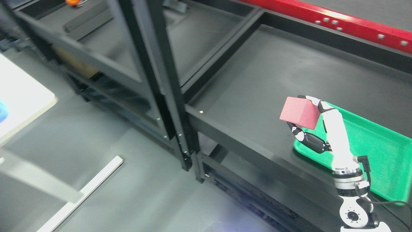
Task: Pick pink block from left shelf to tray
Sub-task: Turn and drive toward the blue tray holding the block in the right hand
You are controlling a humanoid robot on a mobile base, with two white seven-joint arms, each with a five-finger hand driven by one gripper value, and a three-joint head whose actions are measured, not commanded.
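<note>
White-and-black right robot hand (313, 124), fingers clamped on matte pink cube block (299, 112), held above black shelf deck just off near-left corner of shallow green plastic tray (379, 151). Risk: pinch looks shallow, may slip; early release would drop cube outside tray rim.

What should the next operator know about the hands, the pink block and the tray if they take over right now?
Right hand: shut on the pink block, held in the air above the black shelf, by the left end of the green tray.
Left hand: not in view.
Done: block picked up and brought close to the tray.
Left: move it over the tray, lower it, release. The tray looks bare where visible, so there seems to be room.
</note>
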